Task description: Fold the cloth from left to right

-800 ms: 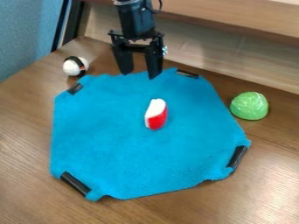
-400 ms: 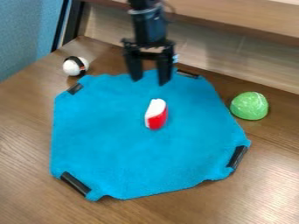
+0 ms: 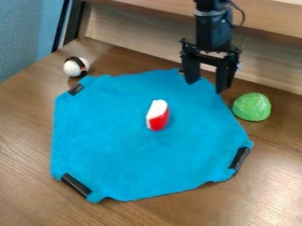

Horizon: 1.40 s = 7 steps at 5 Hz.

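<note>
Camera view has the gripper (image 3: 206, 87) over the upper right corner of the cloth (image 3: 112, 137), after a sideways sweep from above the middle of its top edge; the later part of that sweep covers more ground than the first. Its two fingers hang down well apart, with nothing held between them. The cloth has not changed: it lies spread flat on the table (image 3: 26, 141), unfolded, with dark strips at its corners. The red and white toy (image 3: 157, 115) also keeps its place on the cloth, right of its middle, while the green lump (image 3: 252, 107) sits just off the right edge and the white ball (image 3: 73, 67) beyond the upper left corner. So the arm has changed position but the fold has not begun. If left means the view's left, the gripper is now at the wrong side and must cross back to pinch that edge; if the robot's own left is meant, this corner suits a grasp. Either way, the toy could get trapped inside the fold or tumble as the cloth lifts.
</note>
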Motion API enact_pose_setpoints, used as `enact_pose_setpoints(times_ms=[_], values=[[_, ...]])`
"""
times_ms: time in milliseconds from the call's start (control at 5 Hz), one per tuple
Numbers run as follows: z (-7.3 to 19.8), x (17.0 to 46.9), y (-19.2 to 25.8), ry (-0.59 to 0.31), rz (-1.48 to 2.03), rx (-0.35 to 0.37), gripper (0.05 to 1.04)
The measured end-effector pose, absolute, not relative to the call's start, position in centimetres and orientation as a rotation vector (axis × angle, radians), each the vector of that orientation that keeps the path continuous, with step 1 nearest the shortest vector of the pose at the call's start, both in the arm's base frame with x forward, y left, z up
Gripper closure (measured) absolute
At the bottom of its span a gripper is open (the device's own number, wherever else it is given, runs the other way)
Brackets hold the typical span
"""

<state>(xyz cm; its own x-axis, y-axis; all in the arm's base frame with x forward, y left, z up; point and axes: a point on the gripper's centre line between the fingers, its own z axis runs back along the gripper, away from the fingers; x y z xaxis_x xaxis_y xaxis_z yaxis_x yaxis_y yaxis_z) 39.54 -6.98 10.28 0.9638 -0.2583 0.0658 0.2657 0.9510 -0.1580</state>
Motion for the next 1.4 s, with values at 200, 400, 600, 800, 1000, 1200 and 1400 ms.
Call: enact_pose_setpoints(times_ms=[200,400,600,800,1000,1200,1400], values=[[9.6,39.5,-9.8,-0.028,-0.311,-0.155,0.084],[8.7,38.9,-11.8,-0.027,-0.318,-0.158,0.084],[7.7,38.0,-13.5,-0.02,-0.315,-0.16,0.084],[7.0,37.3,-15.0,-0.014,-0.312,-0.158,0.084],[6.4,36.7,-16.1,-0.016,-0.321,-0.158,0.084],[5.5,35.9,-16.5,-0.001,-0.304,-0.153,0.084],[3.8,35.2,-16.0,0.033,-0.276,-0.12,0.084]])
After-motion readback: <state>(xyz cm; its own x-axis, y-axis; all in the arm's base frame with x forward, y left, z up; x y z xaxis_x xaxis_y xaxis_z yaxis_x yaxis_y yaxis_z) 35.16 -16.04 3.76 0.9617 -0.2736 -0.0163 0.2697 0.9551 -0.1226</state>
